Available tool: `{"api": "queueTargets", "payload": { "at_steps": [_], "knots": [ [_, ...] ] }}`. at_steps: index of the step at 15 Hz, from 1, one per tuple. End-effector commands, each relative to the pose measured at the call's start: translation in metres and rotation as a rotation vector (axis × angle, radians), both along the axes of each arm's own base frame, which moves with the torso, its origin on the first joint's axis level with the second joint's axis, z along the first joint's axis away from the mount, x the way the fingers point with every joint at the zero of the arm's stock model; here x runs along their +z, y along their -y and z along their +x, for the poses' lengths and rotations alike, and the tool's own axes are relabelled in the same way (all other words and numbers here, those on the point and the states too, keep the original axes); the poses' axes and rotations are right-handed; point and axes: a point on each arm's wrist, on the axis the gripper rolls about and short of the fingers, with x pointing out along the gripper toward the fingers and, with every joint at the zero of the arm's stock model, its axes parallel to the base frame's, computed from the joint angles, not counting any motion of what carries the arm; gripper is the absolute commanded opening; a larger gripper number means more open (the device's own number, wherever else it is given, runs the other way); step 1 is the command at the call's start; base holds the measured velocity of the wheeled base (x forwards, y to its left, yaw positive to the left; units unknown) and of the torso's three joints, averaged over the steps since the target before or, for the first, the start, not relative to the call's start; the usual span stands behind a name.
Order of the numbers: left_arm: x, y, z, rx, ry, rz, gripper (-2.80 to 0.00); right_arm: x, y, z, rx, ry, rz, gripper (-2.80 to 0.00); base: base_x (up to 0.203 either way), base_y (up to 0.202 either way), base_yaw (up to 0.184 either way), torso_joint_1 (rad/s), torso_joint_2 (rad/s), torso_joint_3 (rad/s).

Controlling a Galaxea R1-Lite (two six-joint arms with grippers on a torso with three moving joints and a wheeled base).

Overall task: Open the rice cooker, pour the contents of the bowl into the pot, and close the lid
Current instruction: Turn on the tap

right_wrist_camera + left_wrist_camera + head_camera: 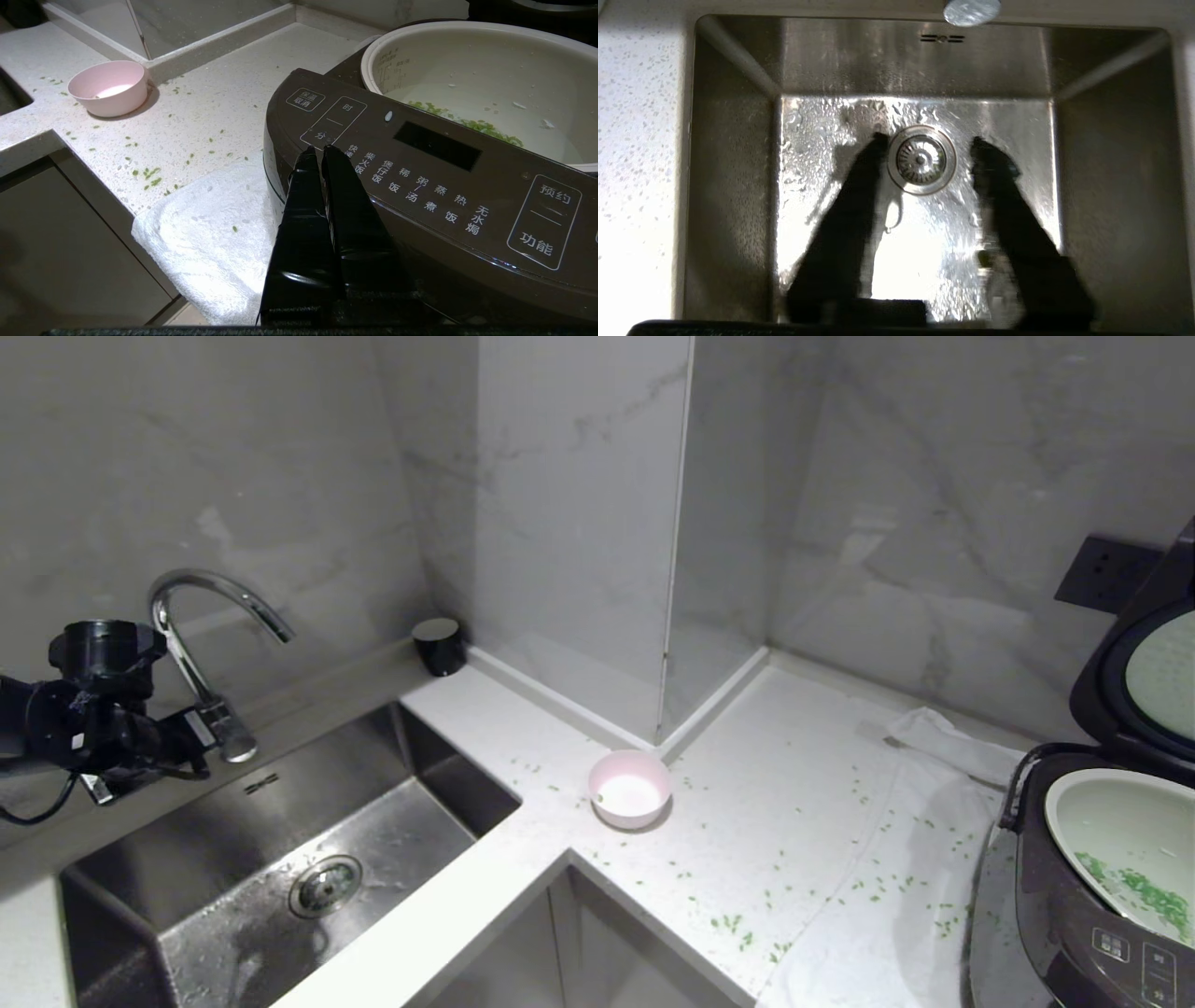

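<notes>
The rice cooker stands at the right edge of the counter with its lid raised. The green contents lie in water in the pale pot. The pink bowl sits upright on the counter corner, white inside with a green bit left in it. My left arm hangs at the far left over the sink, and its gripper is open above the drain, holding nothing. My right gripper is shut and empty by the cooker's front panel.
A steel sink with a curved faucet fills the left. A black cup stands by the wall corner. A white towel lies under and beside the cooker. Green bits are scattered over the counter.
</notes>
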Motion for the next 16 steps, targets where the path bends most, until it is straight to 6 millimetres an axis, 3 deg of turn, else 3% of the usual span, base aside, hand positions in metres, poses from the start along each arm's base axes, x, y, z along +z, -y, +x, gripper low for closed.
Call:
{"api": "queueTargets", "payload": {
  "at_steps": [1,9,12,16],
  "knots": [
    [-0.016,-0.011,0.018,0.016,-0.018,-0.006,0.0,0.0,0.0,0.0,0.0,-0.001,0.0,-2.8,0.0,0.0,0.0,0.0,0.0,0.0],
    [-0.045,-0.039,0.087,0.037,0.15,0.047,0.0,0.0,0.0,0.0,0.0,-0.001,0.0,-2.8,0.0,0.0,0.0,0.0,0.0,0.0],
    [-0.048,-0.056,0.097,0.058,0.175,0.068,0.0,0.0,0.0,0.0,0.0,-0.001,0.0,-2.8,0.0,0.0,0.0,0.0,0.0,0.0],
    [-0.051,-0.072,0.096,0.074,0.16,0.093,0.0,0.0,0.0,0.0,0.0,-0.001,0.0,-2.8,0.0,0.0,0.0,0.0,0.0,0.0]
  ]
}}
